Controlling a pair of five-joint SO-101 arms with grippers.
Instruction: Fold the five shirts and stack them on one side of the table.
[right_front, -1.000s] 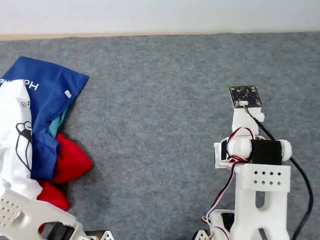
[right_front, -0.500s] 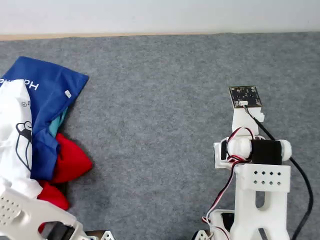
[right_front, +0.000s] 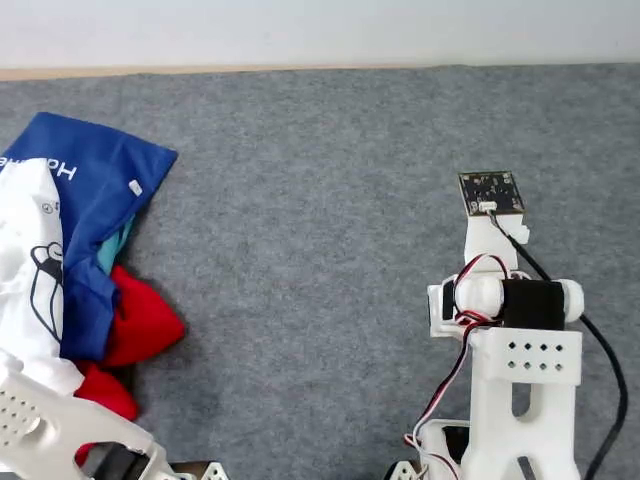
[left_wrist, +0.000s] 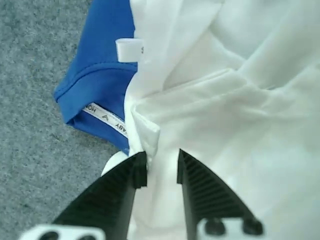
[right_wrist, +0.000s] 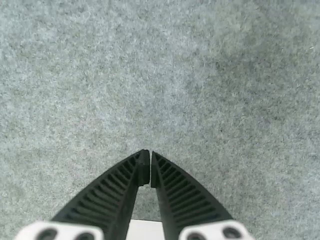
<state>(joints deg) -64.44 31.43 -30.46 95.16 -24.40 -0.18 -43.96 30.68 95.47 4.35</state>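
Bench: the grey felt bench (right_front: 330, 150) carries the whole job at its left edge. Nothing lying on it has shifted in the last second.
Shirt pile: a loose, unfolded heap. The white shirt (right_front: 25, 280) lies over the blue shirt (right_front: 95, 190), the red shirt (right_front: 140, 325) bulges out on the near right, and a teal sliver (right_front: 115, 245) shows between them.
Left arm: the left arm (right_front: 60, 430), at the near left corner, has risen slightly. It is the only movement I can find.
Meaning: I read that as getting set for a grip on the white shirt. No shirt is folded and no stack is begun.
Right arm: the right arm (right_front: 510, 350) is unmoved at the near right.
Left gripper: my left wrist view gives me the gripper itself. The left gripper (left_wrist: 159, 167) is part open over a fold of the white shirt (left_wrist: 240, 125), with the blue shirt (left_wrist: 105, 75) just beside it. The high view gives me the heap's layout instead.
Right gripper: the right gripper (right_wrist: 149, 165) is pressed together over felt, holding nothing.
Tag: a white label (left_wrist: 127, 50) sits where the white and blue cloth meet.
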